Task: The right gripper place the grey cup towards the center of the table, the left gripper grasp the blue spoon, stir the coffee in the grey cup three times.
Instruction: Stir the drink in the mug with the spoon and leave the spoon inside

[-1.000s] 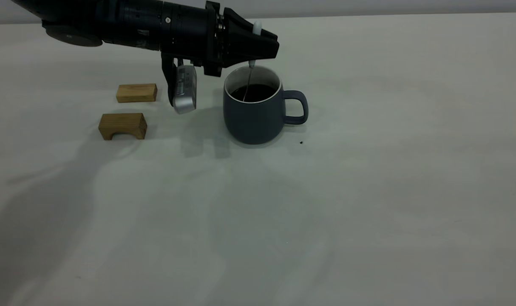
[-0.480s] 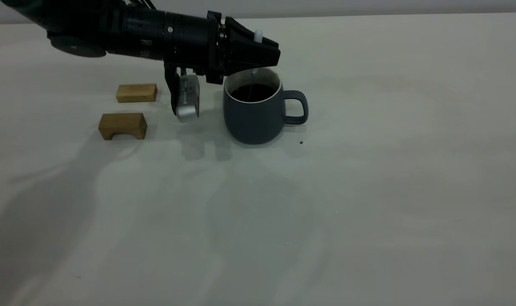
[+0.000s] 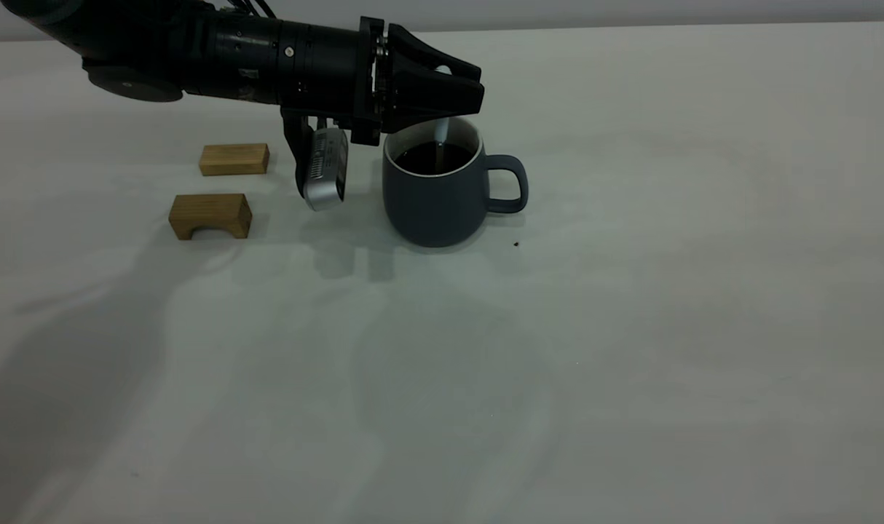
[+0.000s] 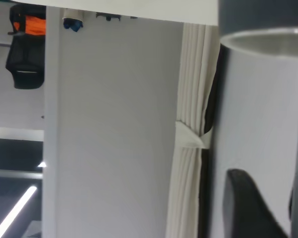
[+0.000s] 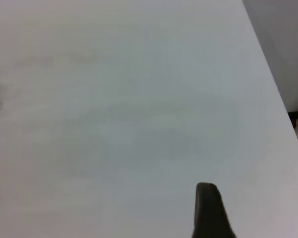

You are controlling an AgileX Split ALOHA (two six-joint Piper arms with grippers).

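The grey cup (image 3: 435, 191), a rounded matte mug with a white rim, holds dark coffee (image 3: 429, 157) directly below the left gripper (image 3: 465, 90). The gripper's fingers are opening around the blue spoon (image 3: 440, 131), whose pale handle drops between them into the liquid; the bowl is submerged. Two tan wooden blocks (image 3: 222, 191) lie left of the gripper on the table (image 3: 631, 327). Of the right gripper, only one dark fingertip (image 5: 210, 210) shows.

The left arm reaches in nearly level from the exterior view's left, its wrist camera hanging beneath. The left hand (image 3: 467, 93) points toward that view's right, its 2 fingers (image 3: 453, 73) partly open and opening further. Of the right hand, only 1 dark fingertip (image 5: 208, 210) shows, in its own wrist view.
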